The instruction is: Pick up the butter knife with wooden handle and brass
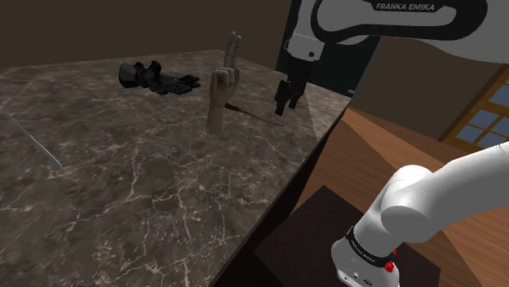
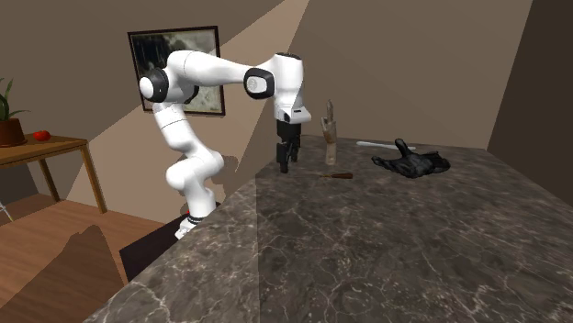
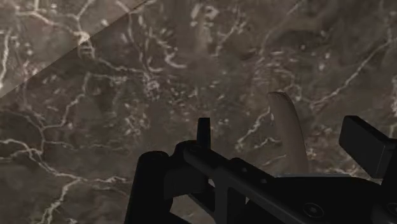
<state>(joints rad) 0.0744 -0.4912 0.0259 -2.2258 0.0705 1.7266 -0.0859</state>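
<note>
The butter knife (image 1: 254, 113) is thin, with a brown handle, and lies flat on the dark marble counter (image 1: 147, 187) just beside the wooden hand model (image 1: 221, 88). In the second exterior view the knife (image 2: 336, 173) rests to the right of my gripper (image 2: 285, 163), which hangs a little above the counter near its edge. In the shoulder view my gripper (image 1: 283, 104) hovers over the knife's near end. In the wrist view my gripper (image 3: 254, 141) is open, with a pale rounded blade tip (image 3: 287, 130) on the marble between the fingers, untouched.
Black gloves (image 1: 155, 76) lie far back on the counter, seen as gloves (image 2: 413, 164) with a white stick (image 2: 378, 144) behind them. The counter edge (image 1: 285, 183) drops to a wooden floor. A side table (image 2: 46, 151) stands far off.
</note>
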